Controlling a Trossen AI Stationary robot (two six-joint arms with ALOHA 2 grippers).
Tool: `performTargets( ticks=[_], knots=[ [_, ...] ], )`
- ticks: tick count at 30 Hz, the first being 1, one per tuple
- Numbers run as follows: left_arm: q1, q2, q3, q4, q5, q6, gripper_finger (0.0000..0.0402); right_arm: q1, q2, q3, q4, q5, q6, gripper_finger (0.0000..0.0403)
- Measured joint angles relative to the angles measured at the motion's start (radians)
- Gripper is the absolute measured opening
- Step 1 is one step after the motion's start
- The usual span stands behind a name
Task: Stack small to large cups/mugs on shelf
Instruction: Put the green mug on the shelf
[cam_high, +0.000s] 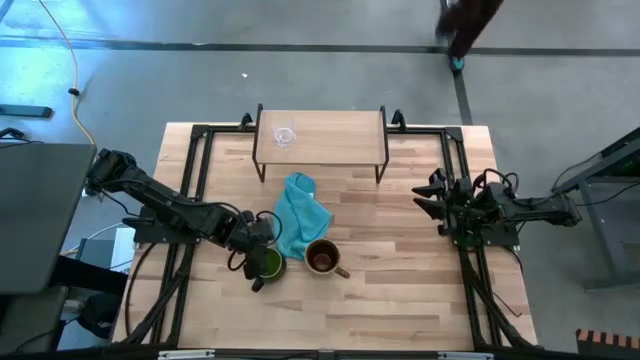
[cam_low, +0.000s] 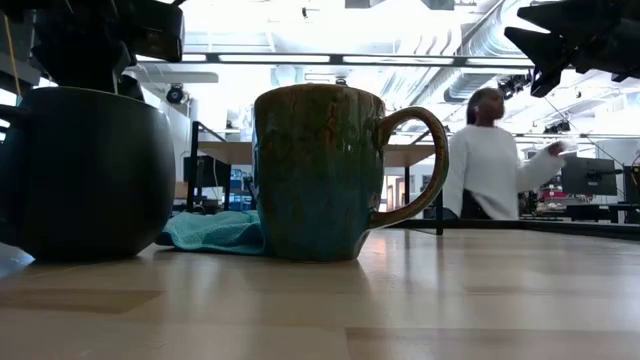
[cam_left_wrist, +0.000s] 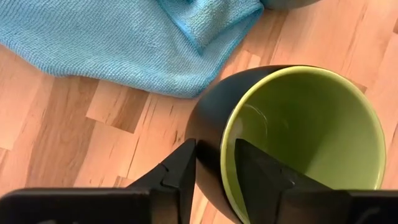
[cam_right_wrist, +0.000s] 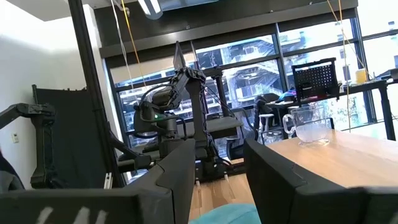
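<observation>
Pale striped wooden boards make up the surface (cam_high: 400, 300), framed by black rails, with grey floor beyond it. At its far edge stands the small light-wood shelf on thin black legs (cam_high: 340, 135), and on the shelf's left part sits the tiny clear glass cup (cam_high: 285, 136), upright and alone. A crumpled teal-blue cloth (cam_high: 300, 215) lies on the boards in front of the shelf.

Just beside the near end of the cloth stand two mugs close together. The dark mug with the green inside (cam_high: 268, 263) is on the left, and the olive-tan mug with the brown inside (cam_high: 322, 257) is to its right, handle pointing away from its neighbour. From table height both are upright on the boards, the cloth behind them.

The left pincer (cam_left_wrist: 214, 171) is at the dark mug: one dark finger sits outside the wall and the other inside the green bowl, straddling the rim. The fingers look close against the wall, but I cannot tell whether they actually press it or stand slightly free.

The right pincer (cam_high: 422, 199) hovers over the right side of the surface, well apart from the mugs, its fingers spread and holding nothing.

Beyond the surface, a person in a white top (cam_low: 487, 160) stands in the room.
</observation>
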Motion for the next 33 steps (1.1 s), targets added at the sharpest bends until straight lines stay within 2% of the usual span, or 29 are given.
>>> performTargets(
  ticks=[13,21,26,30,33],
  knots=[
    [0.001,-0.002,0.001,-0.057,-0.057,-0.056,0.0094,0.0,0.0,0.0,0.0,-0.001,0.0,0.0128],
    [0.0,-0.001,0.0,-0.072,-0.108,-0.086,0.0011,0.0,0.0,0.0,0.0,-0.001,0.008,0.0128],
    [0.001,-0.001,0.0,-0.11,-0.159,-0.134,0.0024,0.0,0.0,0.0,0.0,-0.007,0.023,0.0128],
    [0.0,-0.002,0.001,-0.144,-0.176,-0.159,0.0009,0.0,0.0,0.0,0.0,-0.007,0.022,0.0128],
    [0.0,-0.002,0.002,-0.169,-0.188,-0.177,0.0013,0.0,0.0,0.0,0.0,-0.006,0.019,0.0128]
  ],
)
